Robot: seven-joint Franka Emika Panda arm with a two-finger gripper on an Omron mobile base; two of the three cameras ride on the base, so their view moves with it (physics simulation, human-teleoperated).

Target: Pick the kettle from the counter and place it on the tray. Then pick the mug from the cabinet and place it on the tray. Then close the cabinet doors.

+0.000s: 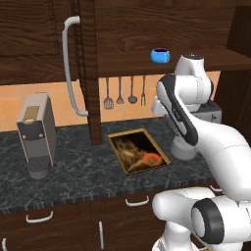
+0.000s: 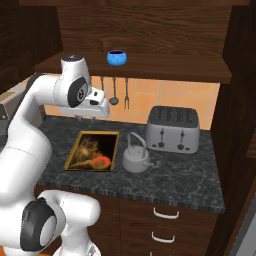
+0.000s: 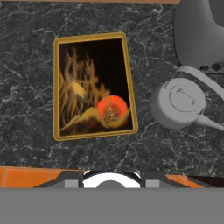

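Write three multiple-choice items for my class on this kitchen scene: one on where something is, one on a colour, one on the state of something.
1. Where does the kettle stand?
A. on the tray
B. on the counter, between tray and toaster
C. on the cabinet shelf

2. What colour is the mug?
A. blue
B. red
C. white

3. What lies on the tray?
A. the kettle
B. the mug
C. nothing

Key:
1 B: it sits on the counter, with the tray on one side and the toaster on the other.
2 A: it is bright blue, on the shelf.
3 C: the hand view shows just its picture.
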